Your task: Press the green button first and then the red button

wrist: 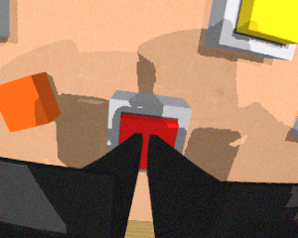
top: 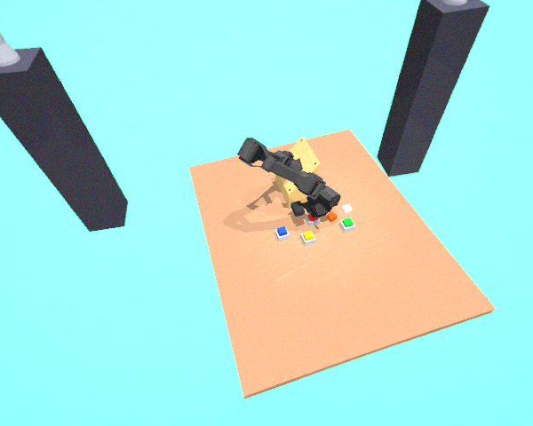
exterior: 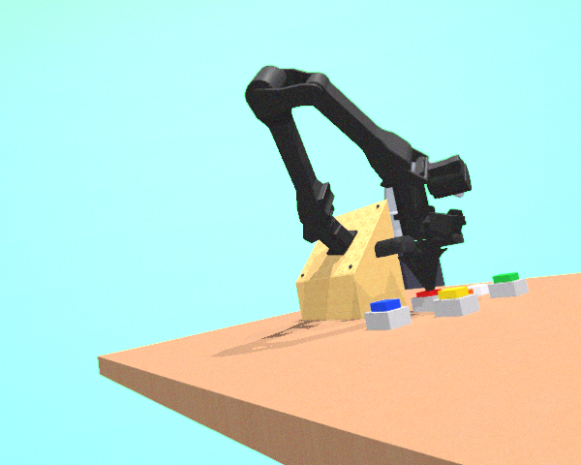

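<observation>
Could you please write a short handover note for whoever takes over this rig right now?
Gripper: shut, holding nothing, tips down on the red button.
Layout: green button stands free, away from the gripper; orange block sits close beside the red button; white block is behind the green one. Blue button and yellow button are at the front and are not part of the job.
Done: whether green was pressed cannot be told from these views.
Left: bottom out the red press, then lift straight up, keeping off the orange block.
</observation>
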Controlling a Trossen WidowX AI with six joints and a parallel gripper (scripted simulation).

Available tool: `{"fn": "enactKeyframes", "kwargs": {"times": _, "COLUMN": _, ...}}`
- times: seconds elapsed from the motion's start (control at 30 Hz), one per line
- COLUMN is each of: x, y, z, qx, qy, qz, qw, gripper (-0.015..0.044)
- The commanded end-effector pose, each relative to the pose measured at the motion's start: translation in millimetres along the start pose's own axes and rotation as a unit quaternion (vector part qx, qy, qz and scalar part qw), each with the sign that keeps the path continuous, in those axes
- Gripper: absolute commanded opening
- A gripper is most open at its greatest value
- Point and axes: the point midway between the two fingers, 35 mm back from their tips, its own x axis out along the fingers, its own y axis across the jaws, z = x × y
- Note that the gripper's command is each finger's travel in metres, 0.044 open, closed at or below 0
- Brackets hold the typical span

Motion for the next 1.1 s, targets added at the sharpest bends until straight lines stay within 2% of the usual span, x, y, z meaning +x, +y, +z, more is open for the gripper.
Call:
{"fn": "enactKeyframes", "kwargs": {"times": 0.0, "x": 4, "y": -1, "z": -3, "qx": -0.004, "qy": 0.003, "qz": -0.003, "qw": 1.0, "gripper": 0.002}}
{"fn": "enactKeyframes", "kwargs": {"times": 0.5, "x": 4, "y": -1, "z": -3, "qx": -0.004, "qy": 0.003, "qz": -0.003, "qw": 1.0, "gripper": 0.002}}
{"fn": "enactKeyframes", "kwargs": {"times": 0.67, "x": -29, "y": 0, "z": -3, "qx": -0.004, "qy": 0.003, "qz": -0.002, "qw": 1.0, "gripper": 0.002}}
{"fn": "enactKeyframes", "kwargs": {"times": 0.8, "x": -31, "y": -1, "z": -3, "qx": -0.004, "qy": 0.003, "qz": -0.002, "qw": 1.0, "gripper": 0.002}}
{"fn": "enactKeyframes", "kwargs": {"times": 0.9, "x": -37, "y": 13, "z": 9, "qx": -0.004, "qy": 0.002, "qz": 0.001, "qw": 1.0, "gripper": 0.0099}}
{"fn": "enactKeyframes", "kwargs": {"times": 1.07, "x": -60, "y": 66, "z": 39, "qx": -0.005, "qy": 0.0, "qz": 0.01, "qw": 1.0, "gripper": 0.023}}
